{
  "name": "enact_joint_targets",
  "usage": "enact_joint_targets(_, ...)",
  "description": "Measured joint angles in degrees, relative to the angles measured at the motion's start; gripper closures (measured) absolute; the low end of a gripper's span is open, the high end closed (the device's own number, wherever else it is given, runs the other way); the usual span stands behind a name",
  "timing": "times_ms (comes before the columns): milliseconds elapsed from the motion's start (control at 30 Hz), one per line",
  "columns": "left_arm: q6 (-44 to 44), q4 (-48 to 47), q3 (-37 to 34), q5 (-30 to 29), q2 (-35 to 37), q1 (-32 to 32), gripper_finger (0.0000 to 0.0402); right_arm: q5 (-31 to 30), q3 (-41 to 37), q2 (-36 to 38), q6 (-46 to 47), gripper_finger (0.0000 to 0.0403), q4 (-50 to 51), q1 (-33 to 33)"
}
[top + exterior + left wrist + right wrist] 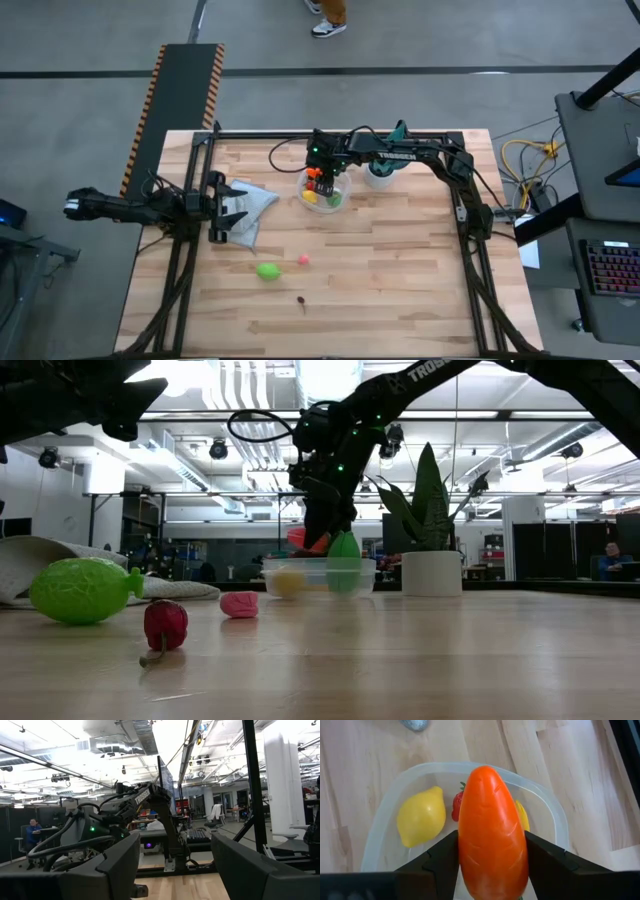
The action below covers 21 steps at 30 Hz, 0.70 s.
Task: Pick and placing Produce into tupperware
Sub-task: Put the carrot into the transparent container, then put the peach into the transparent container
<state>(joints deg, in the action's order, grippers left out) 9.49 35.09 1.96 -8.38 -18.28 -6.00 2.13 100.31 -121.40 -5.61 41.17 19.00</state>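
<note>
My right gripper (pixel 492 855) hangs over the clear round bowl (pixel 554 815), shut on the orange carrot (pixel 490 815). A yellow lemon (pixel 421 816), a red strawberry (pixel 457 805) and another yellow piece (pixel 522 815) lie in the bowl. In the high view the bowl (pixel 340 183) sits mid-table toward the far edge, under the right gripper (pixel 318 178). The green lime (pixel 267 271), a pink bit (pixel 303 260) and a dark bit (pixel 300 299) rest on the table nearer the front. My left gripper (pixel 228 207) waits open over the pale cloth (pixel 255 200). My right gripper pinches the carrot between its two fingers (pixel 442 857), one on each side of the carrot's thick body (pixel 470 850). It comes from above, pointing down, with the fingers crossing the carrot. The carrot is lifted clear, held roughly level over the bowl.
The teal spiky plant in a white pot (pixel 383 170) stands just right of the bowl. The cloth lies at the table's left, under the left gripper. Black frame rails run along the table's left, right and far sides. Bare wood lies at the near edge.
</note>
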Motion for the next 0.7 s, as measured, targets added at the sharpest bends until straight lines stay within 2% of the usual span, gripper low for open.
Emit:
enact_joint_targets(367,0.01,0.0,0.0,0.01,0.0,0.01,0.0171,-0.09,0.3,0.0,0.57,0.0167,0.42,-0.52)
enact_joint_targets(567,0.01,0.0,0.0,0.02,0.0,-0.02,0.0171,1.32,4.8,0.0,2.63,0.0171,2.53,-1.46)
enact_joint_targets(700,0.0,0.0,0.0,-0.01,0.0,0.01,0.0171,2.79,9.7,0.0,3.56,0.0179,5.44,-4.4)
